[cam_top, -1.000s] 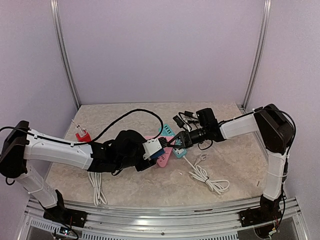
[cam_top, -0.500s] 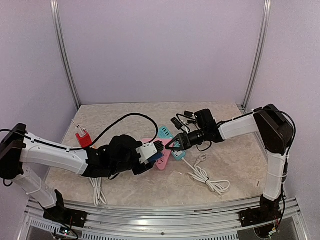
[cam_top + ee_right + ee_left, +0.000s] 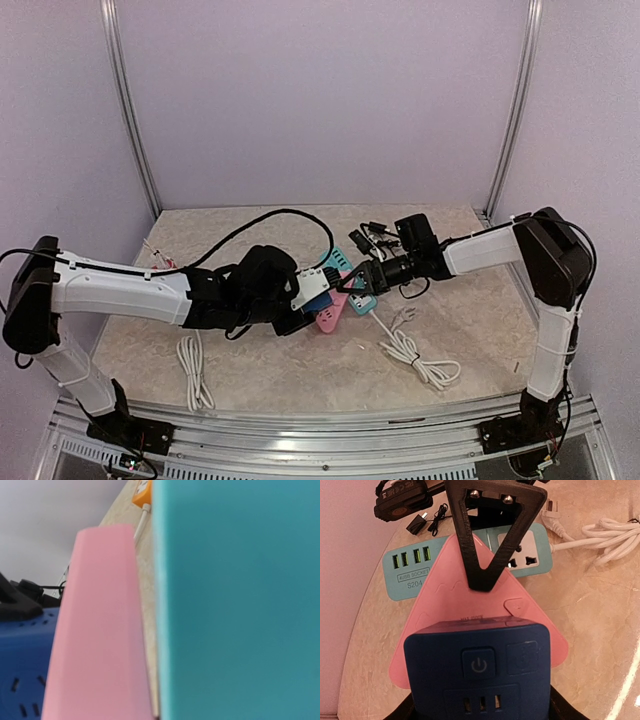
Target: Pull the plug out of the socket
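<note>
Clamping the blue plug (image 3: pixel 477 665), left end effector (image 3: pixel 313 290) has shifted rightward; right end effector (image 3: pixel 362 280) grip unclear

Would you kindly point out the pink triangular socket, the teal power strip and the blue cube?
pink triangular socket (image 3: pixel 437 610): left wrist view, its flat top face.
teal power strip (image 3: pixel 412 570): left wrist view, its USB end.
blue cube (image 3: pixel 478 665): left wrist view, its power button.
</note>
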Tool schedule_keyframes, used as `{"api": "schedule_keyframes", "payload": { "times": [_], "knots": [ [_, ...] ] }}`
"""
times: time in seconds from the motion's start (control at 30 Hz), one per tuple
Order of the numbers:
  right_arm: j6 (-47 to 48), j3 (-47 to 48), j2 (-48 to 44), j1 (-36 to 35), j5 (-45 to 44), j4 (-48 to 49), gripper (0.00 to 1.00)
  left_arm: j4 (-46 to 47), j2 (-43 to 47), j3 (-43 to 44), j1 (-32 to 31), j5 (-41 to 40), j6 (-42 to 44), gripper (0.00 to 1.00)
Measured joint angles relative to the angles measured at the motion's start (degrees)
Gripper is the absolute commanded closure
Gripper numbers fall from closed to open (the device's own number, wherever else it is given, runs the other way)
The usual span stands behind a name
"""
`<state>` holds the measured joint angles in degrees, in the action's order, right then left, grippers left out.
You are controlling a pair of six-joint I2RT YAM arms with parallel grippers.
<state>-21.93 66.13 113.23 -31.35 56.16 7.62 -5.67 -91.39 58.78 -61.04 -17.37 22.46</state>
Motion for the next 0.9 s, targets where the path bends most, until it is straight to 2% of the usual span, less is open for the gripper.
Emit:
{"api": "schedule_keyframes", "payload": {
  "times": [0.2,0.3,0.37,0.5,0.6,0.7,0.8,0.9],
  "knots": [
    [1.0,0.0,0.1,-1.0,-1.1,-1.0,1.0,12.4,3.9,-10.6,-0.2,1.0,1.8,0.93],
    [1.0,0.3,0.2,-1.7,-1.0,-1.0,1.0,13.5,6.0,-12.6,-0.2,1.8,2.0,0.94],
    [1.0,0.6,0.2,-1.7,-1.0,-1.0,1.0,11.6,5.8,-11.2,0.0,1.7,2.0,0.96],
    [0.8,0.8,-0.3,-0.9,-1.6,-0.8,1.0,0.0,1.0,-0.5,0.0,-0.7,1.3,0.98],
    [1.6,0.9,-0.6,0.5,-2.4,-1.2,1.0,0.4,-2.0,1.8,0.0,-1.9,1.7,0.97],
    [2.2,0.9,-0.5,0.1,-2.9,-2.5,1.0,5.9,-0.5,-2.9,0.2,-0.1,0.9,0.97],
    [1.8,0.9,-0.3,-1.1,-3.3,-3.6,1.0,11.6,4.0,-10.0,1.6,5.2,-1.1,0.97],
    [1.0,0.9,-0.3,-2.0,-2.8,-3.7,1.0,14.1,6.9,-13.5,2.4,8.2,-1.4,0.97]
  ]
}}
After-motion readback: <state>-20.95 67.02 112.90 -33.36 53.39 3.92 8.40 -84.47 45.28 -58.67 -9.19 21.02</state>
